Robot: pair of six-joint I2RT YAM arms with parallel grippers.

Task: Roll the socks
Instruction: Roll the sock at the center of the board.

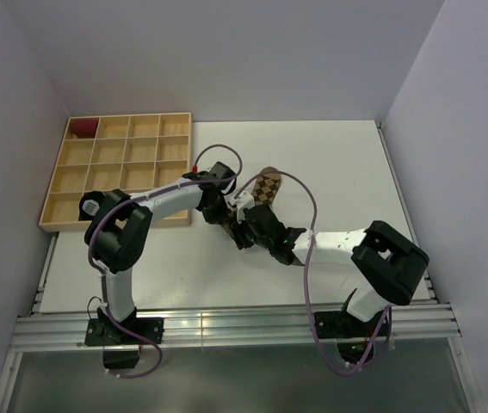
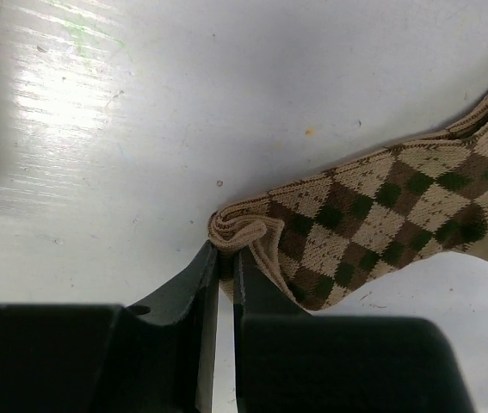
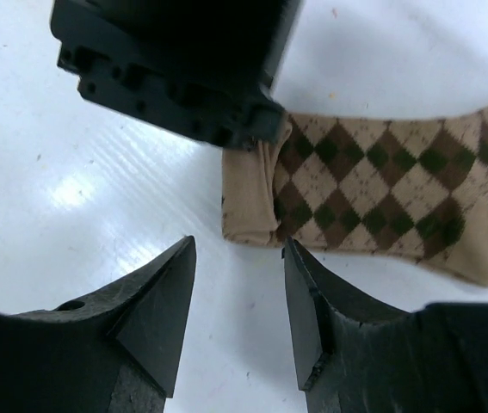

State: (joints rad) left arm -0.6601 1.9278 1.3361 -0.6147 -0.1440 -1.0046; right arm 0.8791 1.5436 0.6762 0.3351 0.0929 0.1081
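Left wrist view: the left jaws are pressed almost together, pinching the bunched, folded end of the tan sock (image 2: 373, 215) with brown and dark green diamonds. The fabric puckers into a small fold right at their tips. From that pinch the sock stretches away to the right, lying flat on the white counter (image 2: 140, 129).

In the right wrist view the right jaws stand spread, tips just short of that same folded end and not touching it. The left arm's black wrist block sits directly across the sock from them.

From above, both arms meet over the middle of the counter, with the sock's free end poking out beyond them. A wooden tray (image 1: 140, 116) of compartments lies at the far left, with a dark red bundle (image 1: 83, 127) in its far-left corner compartment.
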